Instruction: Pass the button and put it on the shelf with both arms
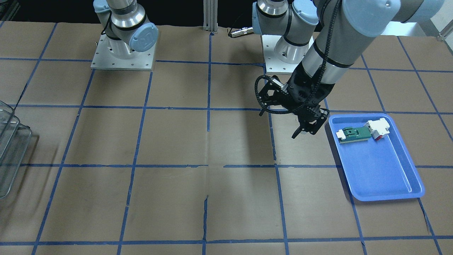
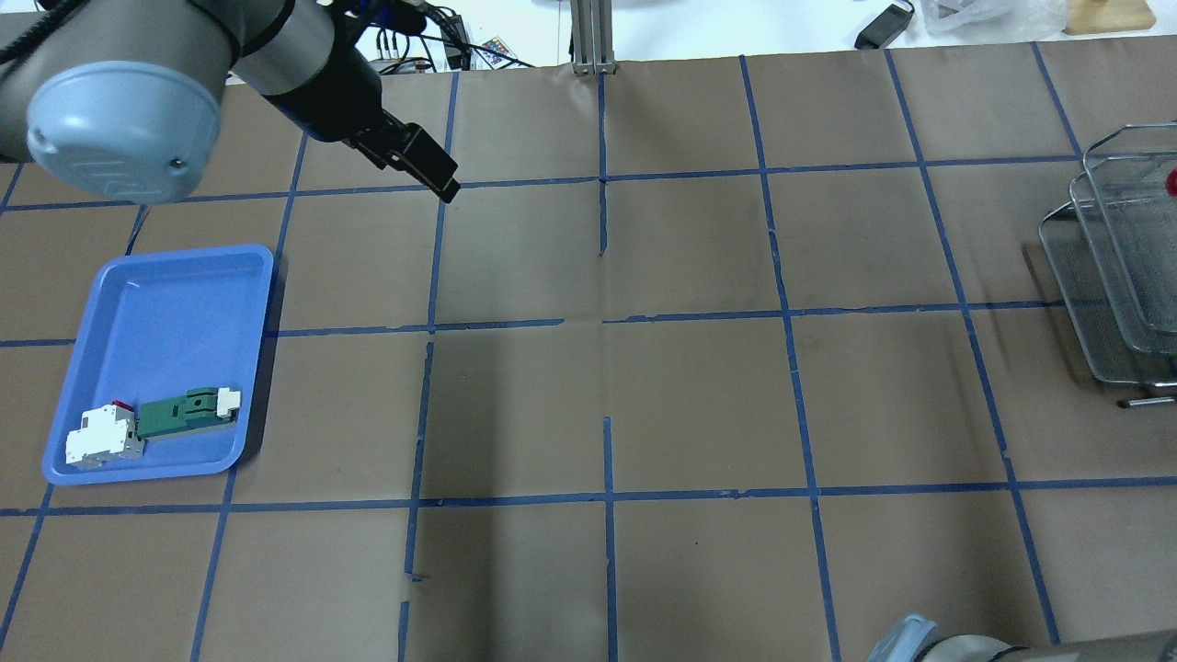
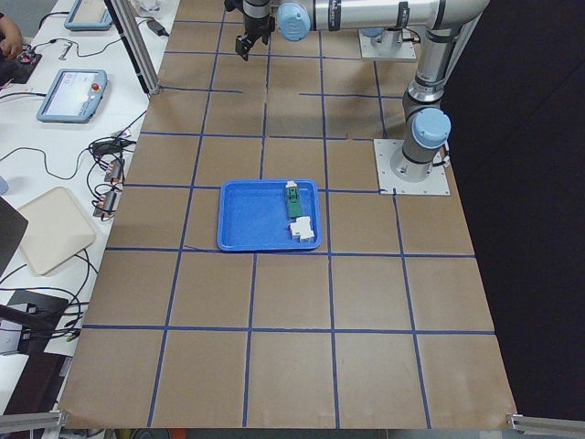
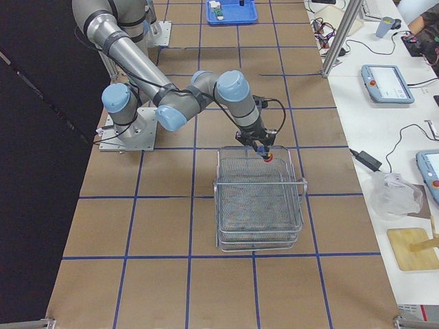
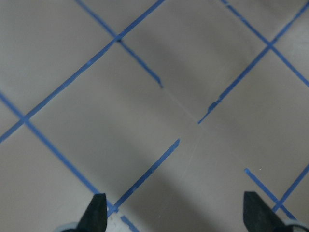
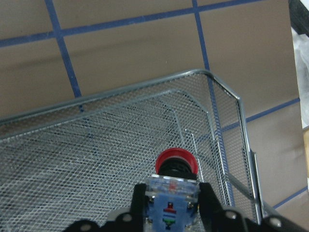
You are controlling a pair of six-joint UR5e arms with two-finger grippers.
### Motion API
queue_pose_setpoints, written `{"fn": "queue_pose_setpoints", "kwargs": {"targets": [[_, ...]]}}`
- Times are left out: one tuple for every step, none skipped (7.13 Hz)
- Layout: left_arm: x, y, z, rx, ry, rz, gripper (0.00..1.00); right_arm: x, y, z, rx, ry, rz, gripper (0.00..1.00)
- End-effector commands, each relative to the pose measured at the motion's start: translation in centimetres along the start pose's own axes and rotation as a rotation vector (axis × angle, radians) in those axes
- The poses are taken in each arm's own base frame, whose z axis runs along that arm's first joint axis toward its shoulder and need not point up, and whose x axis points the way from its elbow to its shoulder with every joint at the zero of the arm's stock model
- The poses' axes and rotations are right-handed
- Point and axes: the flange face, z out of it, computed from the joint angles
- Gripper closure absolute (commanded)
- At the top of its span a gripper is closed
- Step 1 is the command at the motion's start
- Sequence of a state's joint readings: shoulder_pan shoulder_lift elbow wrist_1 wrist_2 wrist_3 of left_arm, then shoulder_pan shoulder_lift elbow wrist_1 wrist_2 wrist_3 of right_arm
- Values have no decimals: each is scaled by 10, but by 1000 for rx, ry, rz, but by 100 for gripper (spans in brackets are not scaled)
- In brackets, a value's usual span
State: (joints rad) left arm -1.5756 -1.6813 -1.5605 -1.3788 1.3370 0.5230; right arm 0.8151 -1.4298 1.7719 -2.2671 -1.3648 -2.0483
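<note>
Right gripper clamps button above shelf top tier, height unclear; early release may bounce it out. Left gripper spread, empty.

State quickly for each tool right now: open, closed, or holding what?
Left tool: open, holding nothing.
Right tool: closed on the button, over the shelf.

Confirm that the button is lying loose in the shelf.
No, the right claw grips the button by its clear base, holding it over the mesh of the shelf.
</note>
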Motion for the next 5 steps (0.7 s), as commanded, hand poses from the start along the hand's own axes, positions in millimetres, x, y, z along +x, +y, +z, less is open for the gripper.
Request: {"fn": "queue_pose_setpoints", "kwargs": {"targets": [[-1,22,-17,-50,14,-222,0,-1,6,3,-37,-5,-9,100],[-11,25,-23,-58,-60,-294,0,-2,7,9,-33,-15,-4,100],[-16,28,-32,-66,-112,-355,0,-3,8,16,-32,-28,-2,100],[-19,32,-39,-57,-123,-410,0,-3,8,16,-32,-27,-1,87],[-17,36,-41,-48,-126,-413,0,-3,8,16,-32,-30,5,66]]}}
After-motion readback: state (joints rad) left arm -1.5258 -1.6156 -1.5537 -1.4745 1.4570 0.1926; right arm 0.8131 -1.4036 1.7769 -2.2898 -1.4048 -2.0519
